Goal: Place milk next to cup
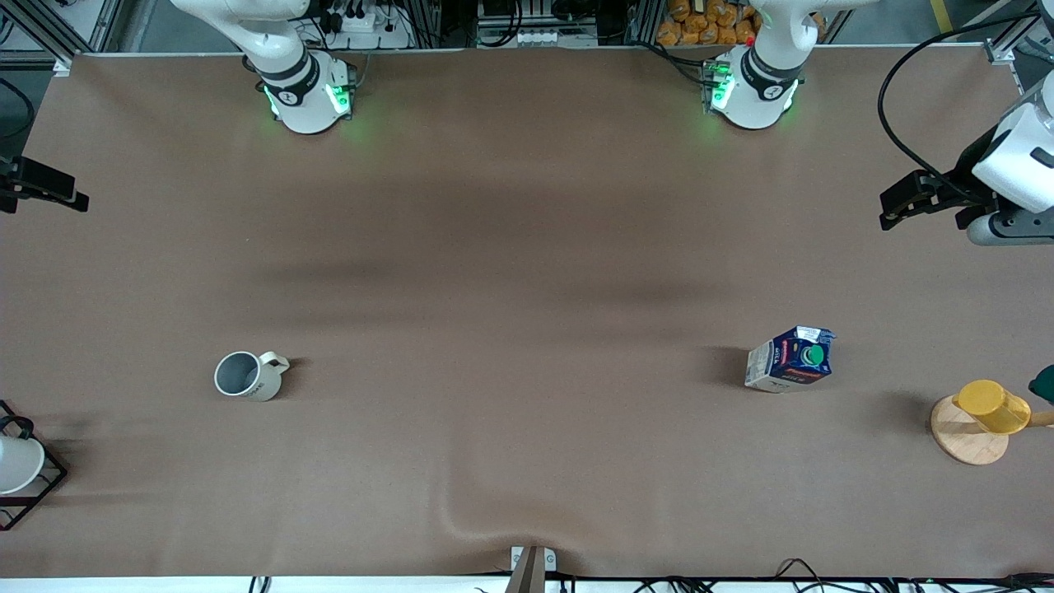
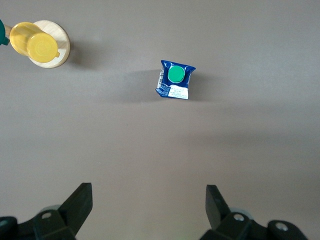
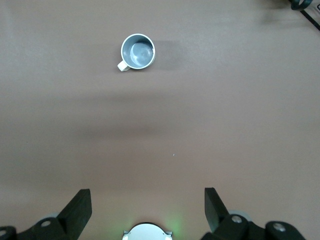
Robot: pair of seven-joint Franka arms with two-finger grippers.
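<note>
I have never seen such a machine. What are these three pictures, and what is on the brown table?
Two robot arms stand at one table. One picture looks down from a high camera facing them; the other two come from cameras on each arm's wrist. The left gripper and the right gripper are both open, hold nothing and wait high above the table. The milk stands toward the left arm's end, the cup toward the right arm's end, far apart. Near the milk, a yellow cup hangs on a wooden mug stand.

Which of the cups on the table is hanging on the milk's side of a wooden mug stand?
The yellow cup, at the left arm's end of the table. The off-white mug sits on bare table, and the white cup sits in a black wire rack.
</note>
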